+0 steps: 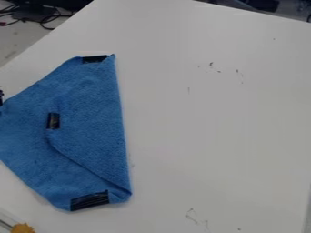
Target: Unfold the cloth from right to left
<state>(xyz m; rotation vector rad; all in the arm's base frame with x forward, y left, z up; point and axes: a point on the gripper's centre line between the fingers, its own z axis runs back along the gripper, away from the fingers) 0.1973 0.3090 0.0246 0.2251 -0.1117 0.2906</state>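
Cloth [91,100] lies folded (black tape [53,121] on top) at the view's left.

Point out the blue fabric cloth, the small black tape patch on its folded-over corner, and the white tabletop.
Blue fabric cloth [91,132]: camera view, on its folded-over part.
Black tape patch [53,121]: camera view, the patch's middle.
White tabletop [213,127]: camera view, bare surface.

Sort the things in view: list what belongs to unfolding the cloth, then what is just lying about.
For the job:
- blue fabric cloth, partly folded over
- black tape patches on it

Just lying about:
- yellow-orange object, lower left
- thin black cables, upper left
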